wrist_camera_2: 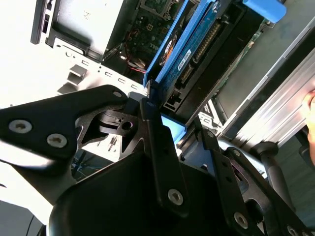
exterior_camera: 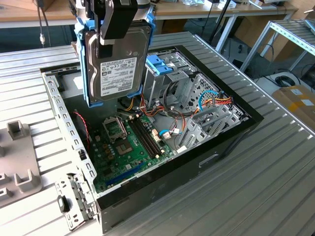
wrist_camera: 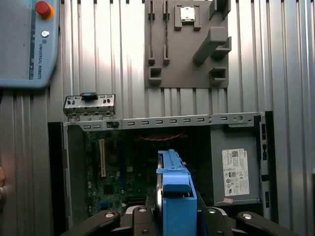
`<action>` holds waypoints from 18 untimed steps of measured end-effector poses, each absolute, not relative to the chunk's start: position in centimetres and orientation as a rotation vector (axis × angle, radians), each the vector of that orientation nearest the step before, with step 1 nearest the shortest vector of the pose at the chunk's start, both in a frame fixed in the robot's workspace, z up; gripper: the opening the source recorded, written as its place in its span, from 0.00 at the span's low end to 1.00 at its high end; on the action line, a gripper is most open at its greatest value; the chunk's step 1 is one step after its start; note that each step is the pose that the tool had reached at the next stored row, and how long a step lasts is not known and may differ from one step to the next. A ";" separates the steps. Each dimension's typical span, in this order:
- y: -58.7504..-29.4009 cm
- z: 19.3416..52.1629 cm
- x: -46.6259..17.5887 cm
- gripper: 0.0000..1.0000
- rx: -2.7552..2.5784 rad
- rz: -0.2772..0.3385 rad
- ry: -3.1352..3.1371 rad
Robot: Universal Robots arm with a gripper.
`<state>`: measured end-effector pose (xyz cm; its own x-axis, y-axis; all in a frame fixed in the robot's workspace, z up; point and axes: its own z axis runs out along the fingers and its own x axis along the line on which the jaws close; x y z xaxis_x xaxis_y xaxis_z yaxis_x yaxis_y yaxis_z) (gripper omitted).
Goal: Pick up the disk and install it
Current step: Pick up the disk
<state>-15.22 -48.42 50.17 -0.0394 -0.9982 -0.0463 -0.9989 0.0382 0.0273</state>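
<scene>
We see the disk [exterior_camera: 116, 66] hanging upright in the air over the open computer case [exterior_camera: 231, 135], near the drive cage [exterior_camera: 170, 78]. The gripper [exterior_camera: 118, 22] has its fingers pinching the disk's upper end, which we judge leaves the lower end free to enter the cage.

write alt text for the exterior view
The robot's hand holds the disk upright by its top edge, label facing the camera, above an open computer case lying on a ribbed metal table. A green motherboard and coloured cables show inside.
</scene>
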 end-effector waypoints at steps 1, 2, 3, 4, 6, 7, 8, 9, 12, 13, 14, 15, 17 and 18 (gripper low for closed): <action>-48.5 50.2 -15.2 0.37 -2.167 0.081 2.253; -48.5 50.2 -15.2 0.37 -2.167 0.081 2.253; -48.6 50.2 -15.2 0.37 -2.167 0.081 2.253; -48.6 50.2 -15.2 0.37 -2.167 0.081 2.253; -48.7 50.1 -15.1 0.37 -2.167 0.081 2.253; -48.8 50.1 -15.1 0.37 -2.167 0.081 2.253; -48.8 50.1 -15.1 0.37 -2.167 0.081 2.253; -49.0 50.1 -15.0 0.37 -2.167 0.081 2.253; -49.2 50.1 -14.9 0.37 -2.167 0.081 2.253; -49.3 50.1 -14.9 0.37 -2.167 0.081 2.253; -49.4 50.1 -14.9 0.37 -2.167 0.081 2.253; -49.4 50.1 -14.8 0.37 -2.167 0.081 2.253; -49.6 50.0 -14.8 0.37 -2.167 0.081 2.253; -49.7 50.0 -14.8 0.37 -2.167 0.081 2.253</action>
